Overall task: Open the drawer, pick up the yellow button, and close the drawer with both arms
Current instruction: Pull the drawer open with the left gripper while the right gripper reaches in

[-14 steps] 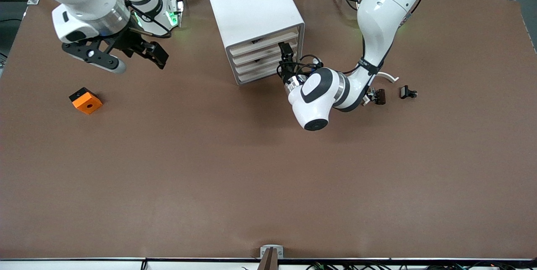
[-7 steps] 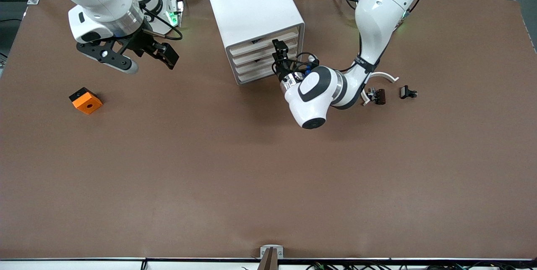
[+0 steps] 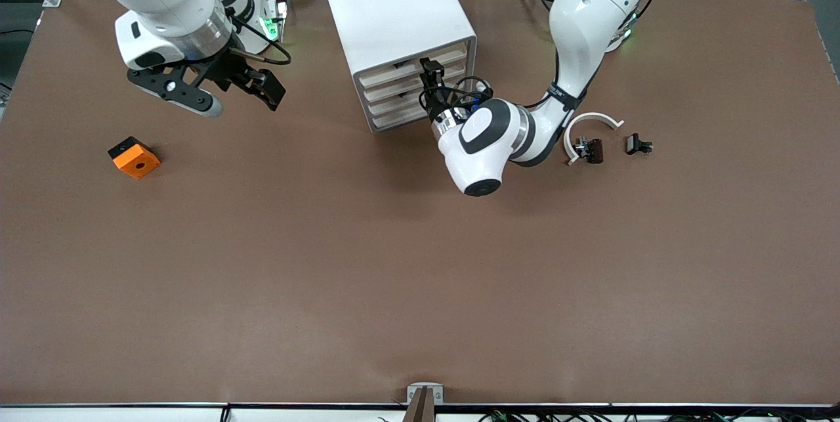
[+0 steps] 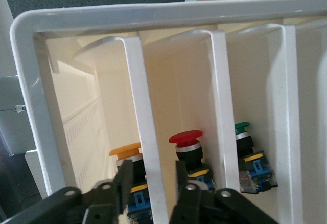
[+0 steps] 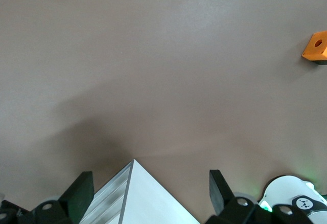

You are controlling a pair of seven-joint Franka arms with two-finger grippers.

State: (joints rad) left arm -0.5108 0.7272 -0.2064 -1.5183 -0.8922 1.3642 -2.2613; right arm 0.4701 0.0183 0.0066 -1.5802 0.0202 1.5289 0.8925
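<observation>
The white cabinet [image 3: 394,8] stands at the robots' side of the table. Its top drawer [image 3: 394,66] is pushed in. My left gripper [image 3: 430,71] is at the cabinet's front. In the left wrist view the left gripper [image 4: 152,175] straddles the top drawer's front lip [image 4: 145,111], with a thin gap still showing on each side of the lip. The yellow-capped button [image 4: 125,150] sits in that drawer just past one finger. My right gripper [image 3: 239,97] hangs open and empty over the table, between the cabinet and the right arm's end. In the right wrist view, the right gripper [image 5: 150,191] has a cabinet corner [image 5: 138,198] below it.
An orange square block [image 3: 134,157] with a hole lies toward the right arm's end. A white curved piece [image 3: 590,121] and two small dark parts [image 3: 589,148] [image 3: 638,144] lie toward the left arm's end. A red button [image 4: 186,139] and a green button [image 4: 242,128] sit in lower drawers.
My left gripper moved a little at the front of the top drawer, and its jaws narrowed round the lip. My right gripper moved toward the cabinet.
</observation>
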